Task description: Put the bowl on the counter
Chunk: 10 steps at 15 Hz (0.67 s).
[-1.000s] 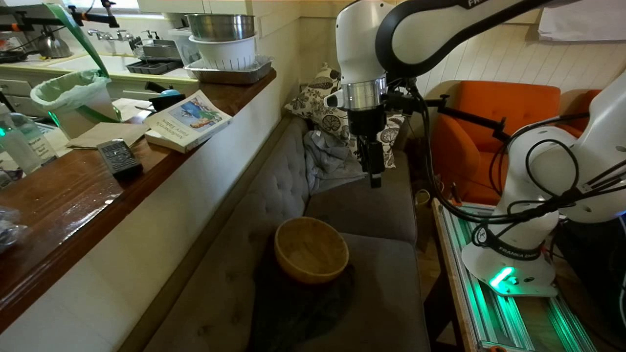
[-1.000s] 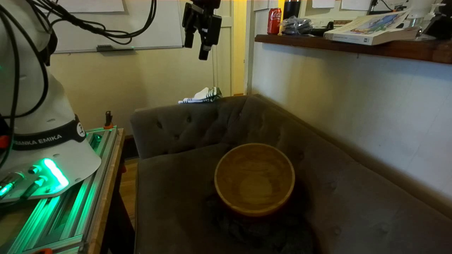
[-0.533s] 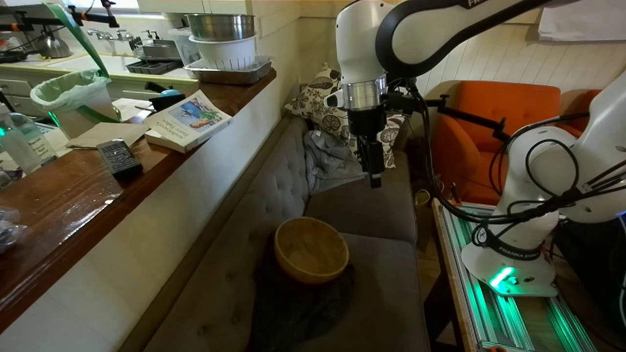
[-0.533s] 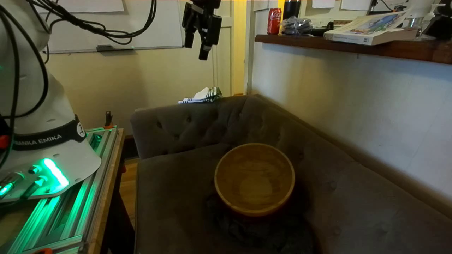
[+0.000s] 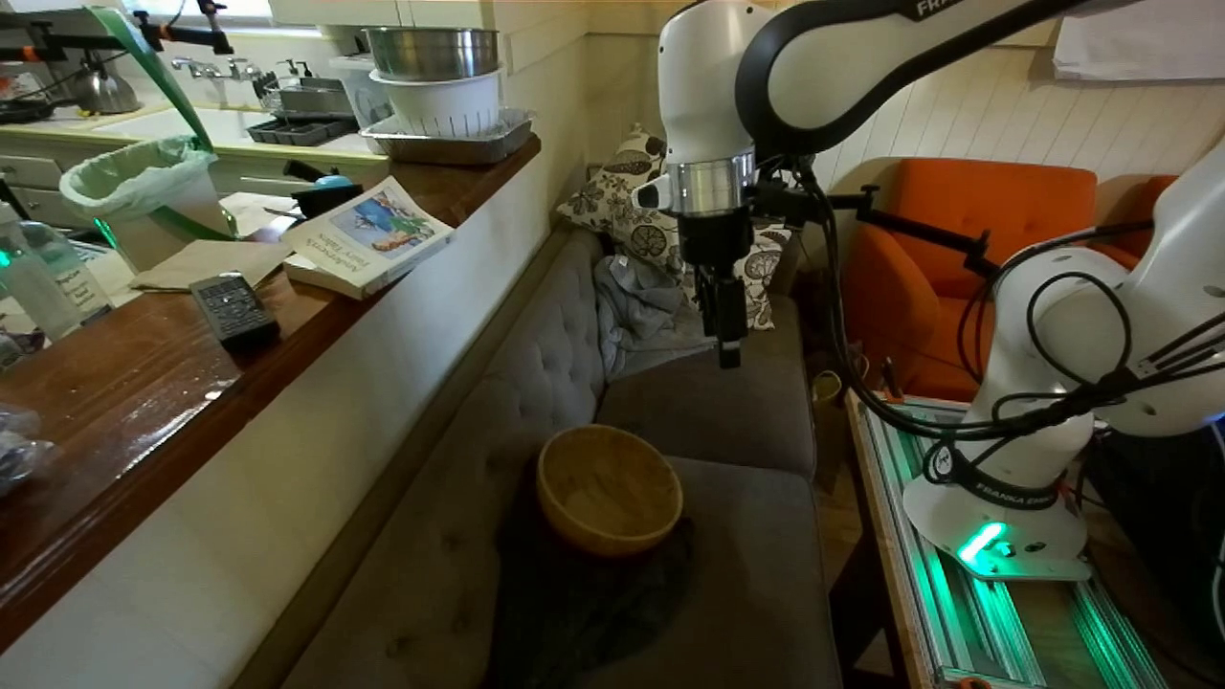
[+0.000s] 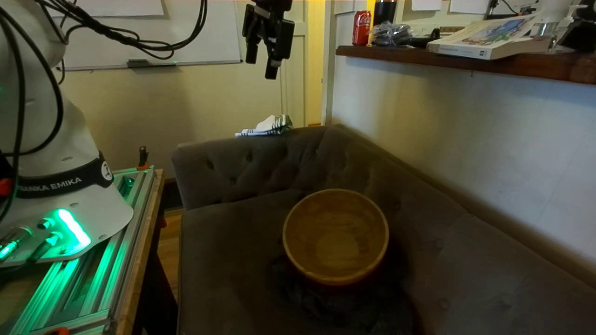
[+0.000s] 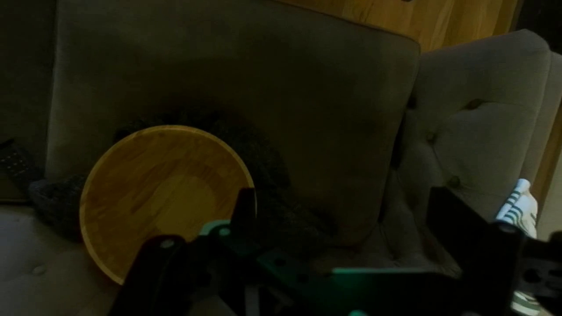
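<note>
The light tan wooden bowl [image 5: 610, 490] rests upright, slightly tilted, on a dark cloth on the grey sofa seat; it also shows in an exterior view [image 6: 336, 237]. In the wrist view the bowl [image 7: 162, 188] lies at the left, its lower right part hidden behind a finger. The counter [image 5: 163, 411] is a long glossy brown top above a pale wall; its edge shows in an exterior view [image 6: 507, 67]. My gripper [image 5: 723, 349] is open and empty, pointing down, well above the sofa and apart from the bowl. Its spread fingers show in an exterior view [image 6: 261, 69] and the wrist view [image 7: 342, 193].
A book [image 5: 371, 239], a black remote-like box [image 5: 234, 311] and stacked pots [image 5: 435, 96] stand on the counter. A red can [image 6: 361, 28] and a plastic bag [image 6: 391, 34] sit at its end. A striped cloth [image 6: 267, 126] lies on the sofa arm.
My gripper has shifted very slightly, a little to the left in one exterior picture and a little to the right in another. The bowl has not moved.
</note>
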Available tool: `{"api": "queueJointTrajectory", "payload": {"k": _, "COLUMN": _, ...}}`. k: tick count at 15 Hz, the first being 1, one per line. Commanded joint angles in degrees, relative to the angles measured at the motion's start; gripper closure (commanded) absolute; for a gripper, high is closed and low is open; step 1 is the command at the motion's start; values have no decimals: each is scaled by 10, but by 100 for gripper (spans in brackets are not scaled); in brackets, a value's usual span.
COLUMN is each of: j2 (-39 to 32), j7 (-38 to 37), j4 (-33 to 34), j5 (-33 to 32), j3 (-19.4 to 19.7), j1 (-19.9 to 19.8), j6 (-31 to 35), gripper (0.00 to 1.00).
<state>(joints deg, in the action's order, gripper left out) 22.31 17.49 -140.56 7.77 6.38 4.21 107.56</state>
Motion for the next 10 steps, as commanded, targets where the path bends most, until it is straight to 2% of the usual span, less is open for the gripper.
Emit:
{"api": "queueJointTrajectory", "payload": {"k": 1, "j2": 3, "j7": -8, "j4": -59, "j5": 43, "j3": -15, "j1": 1, "j6": 105, "gripper": 0}}
{"api": "queueJointTrajectory", "payload": {"k": 5, "j2": -37, "j7": -64, "j4": -120, "j5": 120, "j3": -42, "j1": 15, "j6": 281, "gripper": 0}}
{"api": "queueJointTrajectory", "payload": {"k": 8, "j2": -104, "j7": -156, "j4": -126, "j5": 76, "j3": -83, "j1": 4, "j6": 432, "gripper": 0}}
{"api": "queueJointTrajectory", "payload": {"k": 9, "j2": -150, "j7": -209, "j4": -120, "j5": 32, "j3": -103, "j1": -11, "j6": 468, "gripper": 0}}
{"api": "queueJointTrajectory", "payload": {"k": 10, "j2": -169, "j7": -254, "j4": -108, "j5": -9, "j3": -113, "j1": -23, "j6": 452, "gripper": 0}}
